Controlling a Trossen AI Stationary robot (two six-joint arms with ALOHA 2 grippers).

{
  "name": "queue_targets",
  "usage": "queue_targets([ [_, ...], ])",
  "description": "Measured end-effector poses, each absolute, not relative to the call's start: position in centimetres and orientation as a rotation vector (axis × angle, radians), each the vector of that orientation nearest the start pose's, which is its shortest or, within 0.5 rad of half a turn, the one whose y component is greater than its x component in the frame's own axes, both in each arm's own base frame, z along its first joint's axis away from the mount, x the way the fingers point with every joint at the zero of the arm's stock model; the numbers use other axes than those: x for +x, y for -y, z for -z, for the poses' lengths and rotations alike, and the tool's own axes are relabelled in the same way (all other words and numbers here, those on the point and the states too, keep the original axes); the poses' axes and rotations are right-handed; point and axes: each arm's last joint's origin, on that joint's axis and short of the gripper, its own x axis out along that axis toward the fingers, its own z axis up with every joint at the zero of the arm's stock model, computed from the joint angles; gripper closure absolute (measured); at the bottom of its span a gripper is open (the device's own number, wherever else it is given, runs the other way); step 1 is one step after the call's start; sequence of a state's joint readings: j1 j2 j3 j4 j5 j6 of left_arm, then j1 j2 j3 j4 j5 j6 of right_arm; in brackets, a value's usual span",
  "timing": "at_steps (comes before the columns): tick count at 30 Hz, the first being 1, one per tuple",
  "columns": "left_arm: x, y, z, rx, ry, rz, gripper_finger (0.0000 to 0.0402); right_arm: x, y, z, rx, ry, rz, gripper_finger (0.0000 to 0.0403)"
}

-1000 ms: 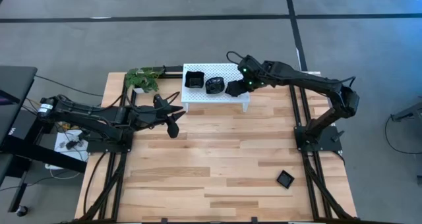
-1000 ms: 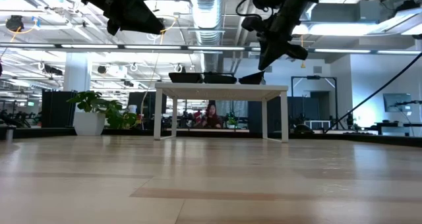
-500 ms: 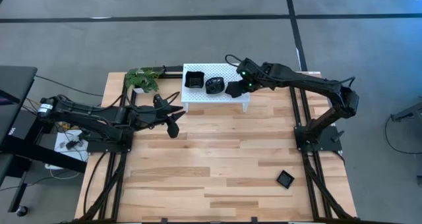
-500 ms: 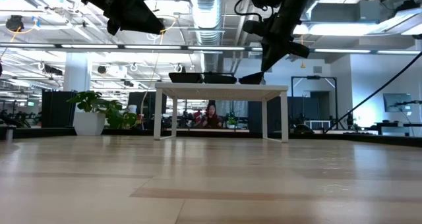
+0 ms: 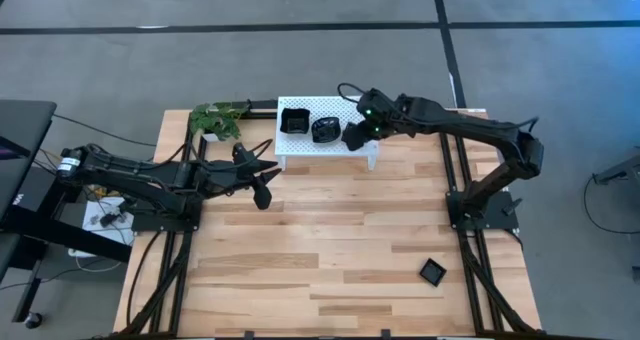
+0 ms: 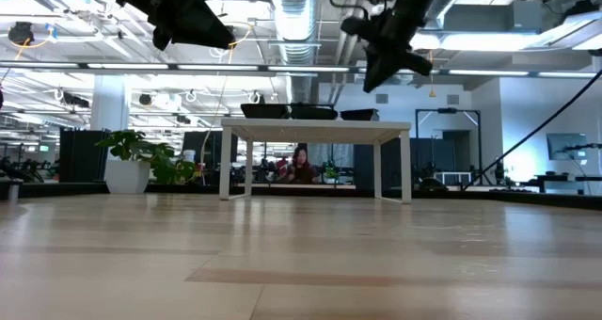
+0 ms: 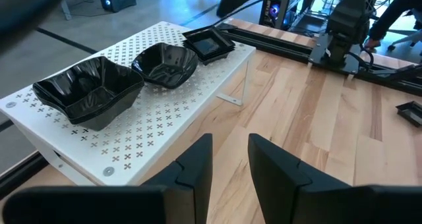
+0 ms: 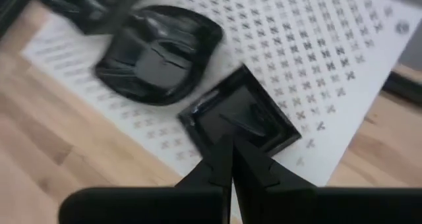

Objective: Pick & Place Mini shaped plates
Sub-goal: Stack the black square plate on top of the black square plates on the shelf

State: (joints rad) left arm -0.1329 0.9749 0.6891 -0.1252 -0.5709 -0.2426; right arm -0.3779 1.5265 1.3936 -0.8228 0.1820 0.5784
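Three glossy black mini shaped plates rest on their bases on the white perforated rack (image 5: 325, 145) at the table's far edge. They are a wavy square one (image 7: 89, 92), a rounded one (image 8: 155, 56) and a small square one (image 8: 241, 122). My right gripper (image 8: 231, 159) hangs shut just above the small square plate and clear of it in the low view (image 6: 372, 80). My left gripper (image 7: 229, 159) waits open in the air left of the rack (image 5: 262, 192), with nothing between its fingers. A fourth black square plate (image 5: 432, 272) lies on the table near the right edge.
A potted green plant (image 5: 218, 120) stands at the rack's left end. The wide wooden tabletop (image 5: 330, 250) stretches in front of the rack. Dark arm frames run along both table sides. Beyond the table, a person (image 6: 301, 165) shows in the room.
My right gripper has risen a little above the rack and rolled, its fingers staying shut. The small square plate, which stood tilted with one side raised beneath the gripper, now lies flat on the rack.
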Motion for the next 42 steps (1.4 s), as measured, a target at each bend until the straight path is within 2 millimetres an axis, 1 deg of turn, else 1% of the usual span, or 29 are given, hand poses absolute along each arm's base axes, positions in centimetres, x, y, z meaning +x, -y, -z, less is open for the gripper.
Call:
queue_targets([
  [2,20.8,1.2,-27.4,-0.092,-0.334,-0.475,0.0302,29.2,11.3,-32.6,0.591,-0.796,0.754,0.0402],
  [4,20.8,1.2,-27.4,-0.092,-0.334,-0.475,0.0302,29.5,10.1,-33.8,0.563,-0.806,0.714,0.0402],
  [6,20.8,1.2,-27.4,-0.092,-0.334,-0.475,0.0302,29.6,8.4,-34.9,0.525,-0.827,0.660,0.0402],
  [8,20.8,1.2,-27.4,-0.092,-0.334,-0.475,0.0302,29.5,6.3,-35.5,0.468,-0.860,0.640,0.0402],
  [10,20.8,1.2,-27.4,-0.092,-0.334,-0.475,0.0302,29.2,4.7,-35.6,0.353,-0.884,0.700,0.0402],
  [12,20.9,1.2,-27.4,-0.093,-0.332,-0.475,0.0302,28.4,3.6,-35.3,0.270,-0.934,0.778,0.0403],
  [15,20.9,1.2,-27.4,-0.095,-0.328,-0.475,0.0302,27.5,2.5,-34.3,0.315,-1.010,0.837,0.0403],
  [17,20.9,1.2,-27.4,-0.096,-0.327,-0.475,0.0302,27.1,1.1,-33.5,0.341,-1.063,0.837,0.0403],
  [21,20.9,1.2,-27.4,-0.095,-0.328,-0.475,0.0302,26.3,-3.0,-32.9,0.353,-1.149,0.739,0.0403],
  [23,20.9,1.2,-27.4,-0.094,-0.328,-0.475,0.0302,25.2,-4.9,-32.7,0.346,-1.190,0.757,0.0403],
  [26,20.9,1.2,-27.4,-0.095,-0.328,-0.475,0.0302,22.6,-7.1,-32.5,0.380,-1.237,0.833,0.0403],
  [29,20.9,1.2,-27.4,-0.095,-0.329,-0.475,0.0302,19.7,-8.9,-32.0,0.476,-1.155,0.801,0.0403],
  [31,20.9,1.2,-27.4,-0.096,-0.329,-0.475,0.0302,17.3,-9.6,-31.5,0.549,-1.110,0.784,0.0403],
  [33,20.9,1.2,-27.4,-0.096,-0.329,-0.475,0.0302,15.0,-10.0,-30.4,0.615,-1.089,0.799,0.0403],
  [34,20.9,1.2,-27.4,-0.096,-0.329,-0.475,0.0302,14.3,-10.3,-29.8,0.659,-1.061,0.789,0.0403],
  [36,20.9,1.2,-27.4,-0.098,-0.327,-0.475,0.0302,13.8,-11.2,-28.2,0.730,-0.997,0.715,0.0403],
  [38,20.9,1.2,-27.5,-0.105,-0.321,-0.475,0.0302,14.3,-12.4,-26.6,0.763,-0.967,0.595,0.0403],
  [40,20.9,1.2,-27.5,-0.109,-0.314,-0.475,0.0302,15.4,-13.8,-25.5,0.730,-0.971,0.457,0.0403],
  [42,20.9,1.2,-27.6,-0.110,-0.311,-0.475,0.0302,16.4,-14.8,-24.7,0.641,-0.988,0.394,0.0403],
])
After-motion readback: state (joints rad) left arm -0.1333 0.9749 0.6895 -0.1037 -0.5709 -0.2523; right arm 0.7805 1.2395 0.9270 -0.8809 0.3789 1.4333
